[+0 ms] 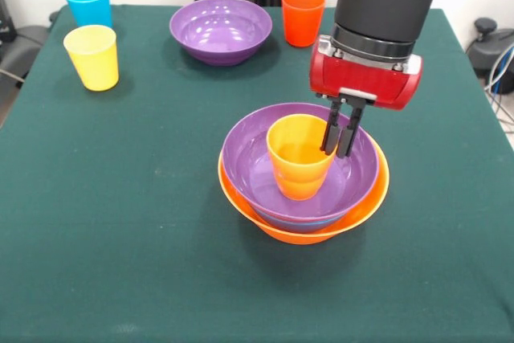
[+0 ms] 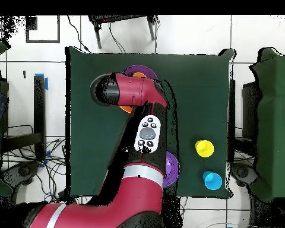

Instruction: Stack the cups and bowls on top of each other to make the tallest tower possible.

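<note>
The tower stands mid-table: a large orange bowl (image 1: pixel 365 206) holds a purple bowl (image 1: pixel 241 150), with a thin blue rim (image 1: pixel 315 222) showing between them. An orange cup (image 1: pixel 295 162) stands upright inside the purple bowl. My gripper (image 1: pixel 337 150) comes down from above, its fingers close together pinching the cup's right rim. A second purple bowl (image 1: pixel 221 30), a red-orange cup (image 1: pixel 303 15), a light blue cup (image 1: pixel 88 3) and a yellow cup (image 1: pixel 92 55) stand apart on the far side. In the overhead view my arm (image 2: pixel 139 95) hides the tower and gripper. The green bowl is out of view.
The green cloth table (image 1: pixel 120 238) ends at edges on all sides. In the overhead view the yellow cup (image 2: pixel 204 148), the light blue cup (image 2: pixel 212 180) and part of the loose purple bowl (image 2: pixel 172 168) show beside my arm. Chairs and cables surround the table.
</note>
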Robot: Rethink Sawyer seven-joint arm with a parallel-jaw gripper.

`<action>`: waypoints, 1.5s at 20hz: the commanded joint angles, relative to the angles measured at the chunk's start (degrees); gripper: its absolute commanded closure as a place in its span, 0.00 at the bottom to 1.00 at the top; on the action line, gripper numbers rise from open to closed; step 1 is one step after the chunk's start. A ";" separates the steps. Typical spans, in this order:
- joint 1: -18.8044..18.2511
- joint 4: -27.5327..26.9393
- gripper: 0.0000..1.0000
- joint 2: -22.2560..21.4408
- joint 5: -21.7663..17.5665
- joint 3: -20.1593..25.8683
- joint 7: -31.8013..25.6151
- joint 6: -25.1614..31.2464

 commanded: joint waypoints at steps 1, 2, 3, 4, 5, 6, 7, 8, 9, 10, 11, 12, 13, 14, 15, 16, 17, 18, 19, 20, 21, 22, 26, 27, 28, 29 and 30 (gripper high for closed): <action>0.33 5.06 1.00 0.77 -1.63 2.83 5.28 2.61; 0.34 5.06 1.00 0.81 -1.60 2.82 5.37 2.55; 0.40 5.02 1.00 0.84 -1.62 2.73 5.42 2.54; 0.44 5.00 1.00 0.87 -1.59 2.69 5.48 2.58; 0.46 4.96 1.00 0.90 -1.53 2.69 5.53 2.63; 0.45 4.91 1.00 0.93 -1.47 2.72 5.58 2.62; 0.44 4.87 1.00 0.95 -1.41 2.75 5.63 2.62; 0.42 4.85 1.00 0.95 -1.36 2.76 5.65 2.64; 0.30 4.86 1.00 0.93 -1.34 2.91 5.49 2.74; -0.07 5.09 1.00 0.81 -1.17 3.42 5.18 2.85; -0.43 5.31 1.00 0.70 -1.01 3.92 4.86 2.97; -0.62 5.40 1.00 0.65 -0.98 4.14 4.65 2.99; -0.82 5.48 1.00 0.59 -0.96 4.35 4.44 3.01; -0.92 5.48 1.00 0.55 -0.96 4.38 4.31 3.21; -0.90 5.41 1.00 0.54 -1.05 4.23 4.24 3.43; -0.86 5.37 1.00 0.55 -1.06 4.10 4.31 3.57; -0.81 5.33 1.00 0.56 -1.07 3.97 4.38 3.71; -0.77 5.29 0.00 0.57 -1.08 3.85 4.45 3.85; -0.67 5.16 0.00 0.65 -1.12 3.69 4.55 3.90; -0.71 5.25 0.00 0.64 -1.08 3.77 4.65 3.61; -0.65 5.17 0.00 0.66 -1.07 3.69 4.69 3.75; -0.66 5.11 0.00 0.67 -1.07 3.70 4.67 3.81; -0.56 4.82 0.00 0.79 -1.15 3.56 4.70 3.71; -0.56 4.80 0.00 0.79 -1.09 3.57 4.74 3.83; -0.52 4.76 0.00 0.80 -1.06 3.56 4.76 3.96; -0.48 4.71 0.00 0.80 -1.03 3.55 4.78 4.08; -0.46 4.73 0.00 0.77 -1.00 3.53 4.80 4.26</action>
